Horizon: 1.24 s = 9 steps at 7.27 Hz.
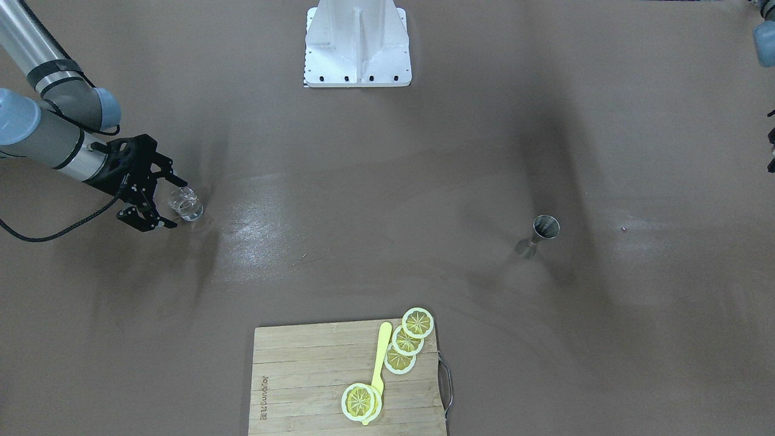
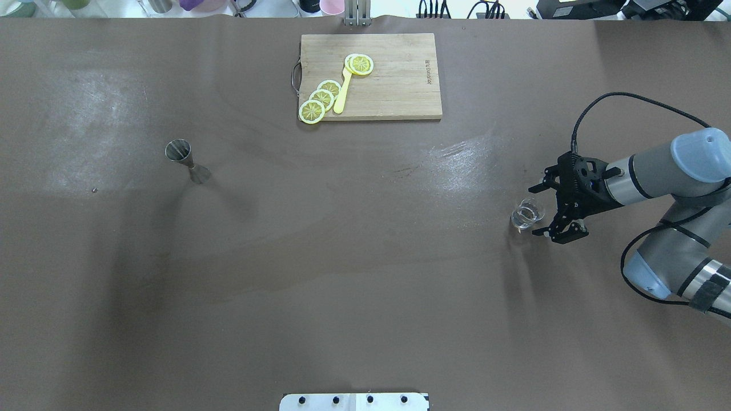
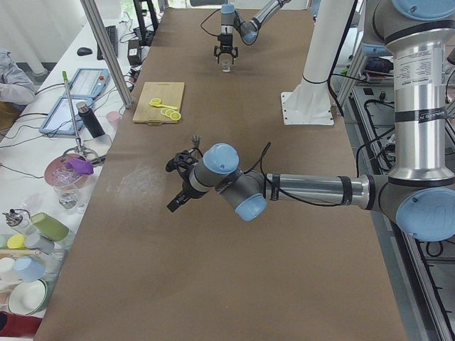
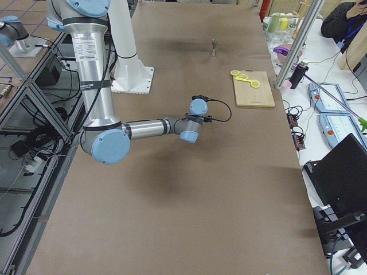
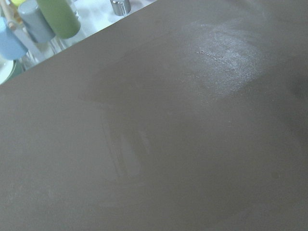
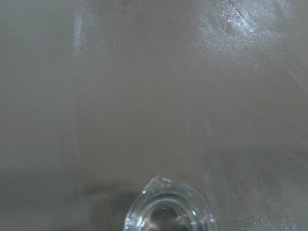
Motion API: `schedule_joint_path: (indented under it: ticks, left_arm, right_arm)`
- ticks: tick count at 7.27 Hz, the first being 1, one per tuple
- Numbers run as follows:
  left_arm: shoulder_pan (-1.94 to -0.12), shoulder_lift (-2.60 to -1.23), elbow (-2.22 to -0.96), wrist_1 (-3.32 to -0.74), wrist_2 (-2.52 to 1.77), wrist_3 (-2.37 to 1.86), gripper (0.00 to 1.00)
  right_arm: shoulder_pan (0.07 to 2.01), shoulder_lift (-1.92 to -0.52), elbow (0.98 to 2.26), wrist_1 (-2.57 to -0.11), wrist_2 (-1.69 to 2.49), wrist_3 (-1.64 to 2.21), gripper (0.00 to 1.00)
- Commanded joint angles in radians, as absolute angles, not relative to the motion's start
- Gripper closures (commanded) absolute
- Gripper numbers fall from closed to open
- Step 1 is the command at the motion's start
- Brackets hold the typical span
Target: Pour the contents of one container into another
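Plainly the grasp is the step in hand: the glass tumbler (image 2: pixel 527 215) stands upright on the tabletop (image 2: pixel 365 257) at about 3 o'clock in the overhead view, not yet lifted. The jigger (image 2: pixel 185 160) stands well apart at about 9 o'clock, about half the width away. The right fingers (image 2: pixel 562 233) are spread wide and reach in from the tumbler's 3 o'clock side, so their tips flank it. They appear to hold nothing, and whether a tip touches the glass cannot be told. The next move likely calls for easing a little further on, then closing squarely on the wall above the thick base, before carrying it level to the jigger's narrow mouth. The left fingers (image 3: pixel 176 202) show only in the left side view, above the tabletop; they are open.
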State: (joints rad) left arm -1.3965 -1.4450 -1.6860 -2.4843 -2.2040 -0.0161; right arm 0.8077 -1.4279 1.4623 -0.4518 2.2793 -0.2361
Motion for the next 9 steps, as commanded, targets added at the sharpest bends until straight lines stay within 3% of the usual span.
schedule_joint_path:
  ticks: [1, 3, 5, 9]
  left_arm:
    - [-1.297, -1.443, -1.631, -2.752, -2.111, -0.044, 0.01]
    - [-1.173, -1.442, -1.615, -2.940, -1.949, -0.326, 0.01]
    - [-1.082, -1.442, -1.603, -3.003, -1.827, -0.333, 0.01]
    - [-1.060, -1.447, -1.591, -3.071, -1.780, -0.333, 0.01]
  right_arm:
    - [0.789, -1.408, 1.439, -0.437, 2.258, -0.232, 0.01]
    - [0.787, -1.396, 1.430, -0.437, 2.258, -0.229, 0.02]
    - [0.788, -1.397, 1.430, -0.437, 2.258, -0.229, 0.07]
    - [0.793, -1.407, 1.439, -0.437, 2.261, -0.215, 0.25]
